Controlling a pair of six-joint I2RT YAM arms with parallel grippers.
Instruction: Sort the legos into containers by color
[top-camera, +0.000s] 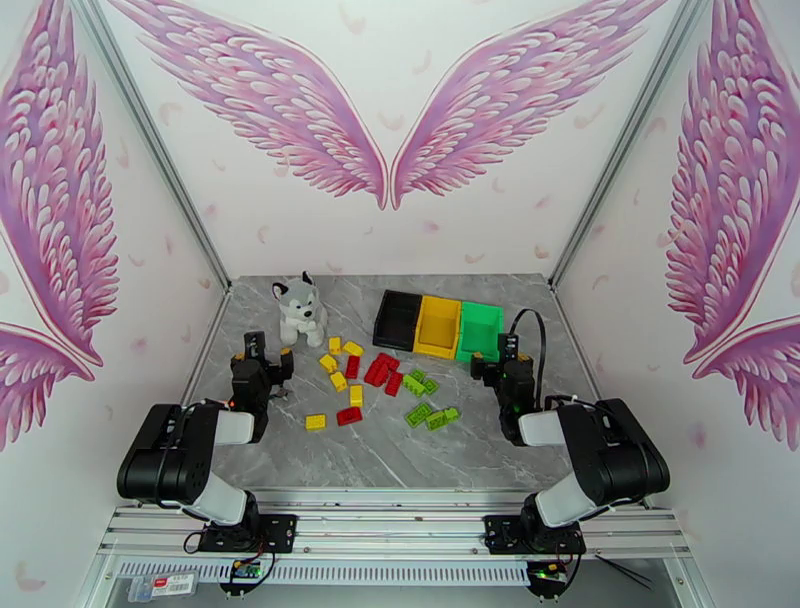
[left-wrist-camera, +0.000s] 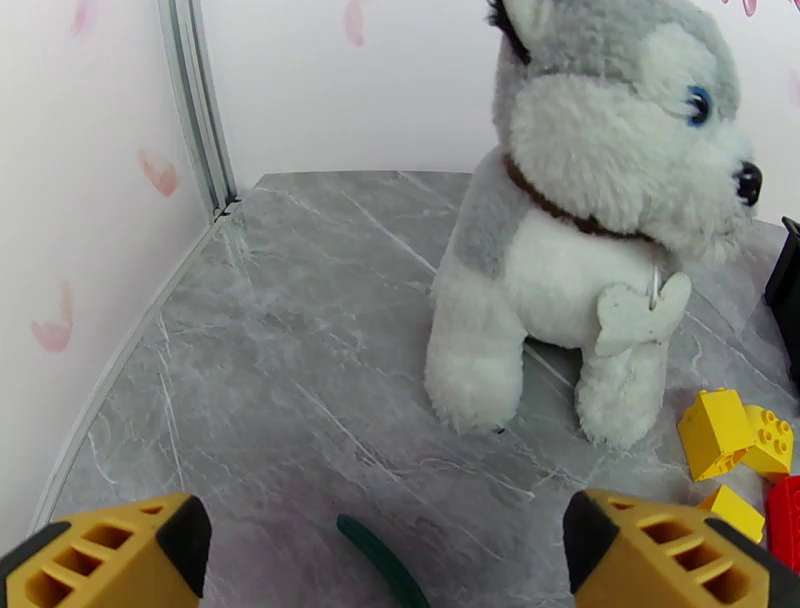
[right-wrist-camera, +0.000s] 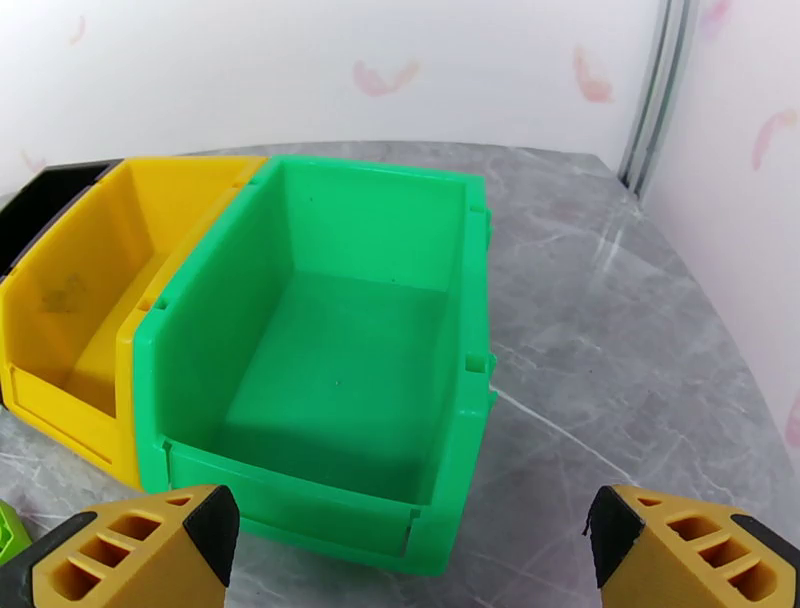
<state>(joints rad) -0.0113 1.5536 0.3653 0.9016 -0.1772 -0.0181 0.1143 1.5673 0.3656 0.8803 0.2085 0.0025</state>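
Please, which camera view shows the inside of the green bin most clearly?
The right wrist view. The green bin sits close ahead of the camera, and its floor is visible and bare. The top external view shows it small, at the right end of the row.

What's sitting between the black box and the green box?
The yellow bin sits between the black bin and the green bin, touching both, as the top view shows.

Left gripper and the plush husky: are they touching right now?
Apart. The left wrist view shows a strip of bare grey table between the open left gripper and the paws of the plush husky.
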